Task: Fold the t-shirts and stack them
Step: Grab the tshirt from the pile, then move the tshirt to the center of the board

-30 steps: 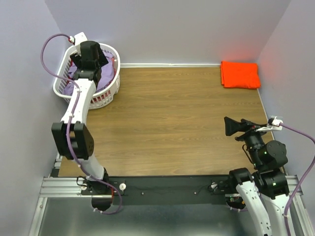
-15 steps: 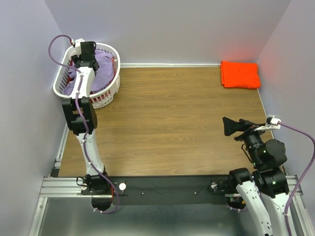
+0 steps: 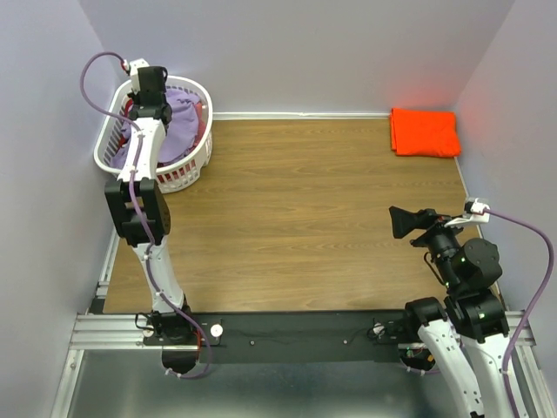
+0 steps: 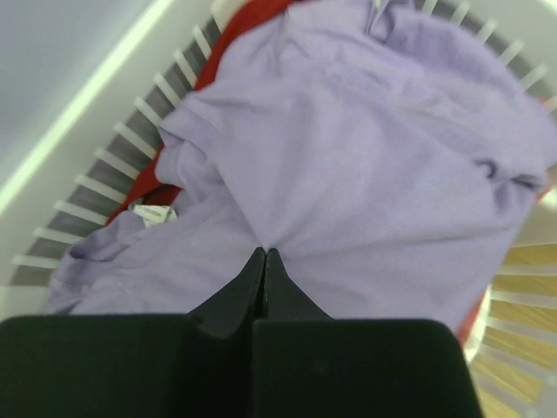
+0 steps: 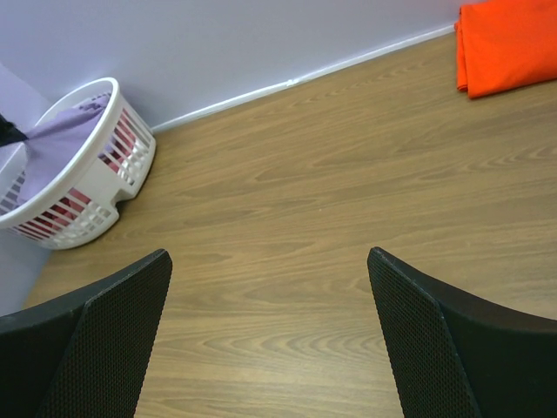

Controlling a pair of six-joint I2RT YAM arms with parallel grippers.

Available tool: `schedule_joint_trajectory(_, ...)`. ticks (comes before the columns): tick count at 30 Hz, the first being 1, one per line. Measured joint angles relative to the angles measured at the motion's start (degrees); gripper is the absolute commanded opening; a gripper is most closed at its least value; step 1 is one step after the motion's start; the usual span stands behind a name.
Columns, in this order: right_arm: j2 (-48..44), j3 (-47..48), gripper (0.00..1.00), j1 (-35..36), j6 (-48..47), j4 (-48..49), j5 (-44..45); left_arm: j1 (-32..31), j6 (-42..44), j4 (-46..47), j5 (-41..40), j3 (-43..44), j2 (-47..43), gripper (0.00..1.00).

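Nearest the bases, the right end effector (image 5: pixel 268 253) hangs over the right side of the tabletop (image 3: pixel 296 218) with its jaws spread wide and nothing between them. The wood in front of it, across the middle, is where a shirt could be spread.

Farther off, at the far left corner, stands the basket (image 3: pixel 196 161). The left arm reaches up and over its rim, and the left end effector (image 4: pixel 264 254) is down inside it. Its jaws are pressed together on a pinch of the lavender shirt (image 4: pixel 348 157); the cloth puckers into creases that run out from the tips. That shirt lies on top of the heap and fills most of the basket. A red shirt (image 4: pixel 152 178) shows under it along the wall. A small white label peeks out beside the red cloth.

At the far right corner, the orange shirt (image 3: pixel 424 132) lies folded flat on the tabletop, well apart from the basket. It looks like the start of the stack.

The step in hand seems to be fetching the next shirt. The next move likely calls for lifting the lavender shirt clear of the rim and carrying it to the open wood. The pinch is small and the shirt is large, so it may drag the red one along or slip. The right end effector would then need to take a second edge to spread it.
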Motion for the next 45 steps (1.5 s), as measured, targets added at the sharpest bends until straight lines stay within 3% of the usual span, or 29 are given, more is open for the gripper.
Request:
schedule_joint_trajectory(5, 0.15, 0.0, 1.0, 0.17, 0.0, -0.02, -0.24, -2.97, 1.75, 0.52, -2.67, -3.43, -12.63, 0.0)
schedule_joint_trajectory(9, 0.81, 0.0, 1.0, 0.17, -0.02, 0.0, -0.79, -10.67, 5.11, 4.59, -5.97, -5.49, -25.77, 0.0)
schedule_joint_trajectory(15, 1.22, 0.0, 1.0, 0.17, -0.04, -0.02, -2.25, -17.84, 8.02, 7.8, -6.69, -3.32, -34.71, 0.0)
schedule_joint_trajectory(27, 5.22, 5.44, 1.0, 0.17, -0.22, -0.13, -3.8, -39.47, 12.83, 9.31, 1.92, 1.2, -38.69, 0.0)
schedule_joint_trajectory(33, 6.43, 8.66, 1.0, 0.17, -0.72, -0.15, -3.54, -51.89, 15.89, 9.94, 6.47, 13.25, -31.47, 0.0)
schedule_joint_trajectory(36, 6.97, 10.49, 1.0, 0.17, -1.16, -0.24, -3.56, -55.17, 17.11, 10.1, 6.6, 16.15, -28.87, 0.0)
schedule_joint_trajectory(41, 7.04, 12.7, 1.0, 0.17, -2.29, -0.52, -3.56, -56.43, 17.79, 10.43, 4.09, 7.56, -31.71, 0.0)
schedule_joint_trajectory(45, 7.17, 13.05, 1.0, 0.17, -3.08, -1.77, -3.54, -56.39, 16.0, 12.17, 2.4, -7.96, -37.27, 0.0)
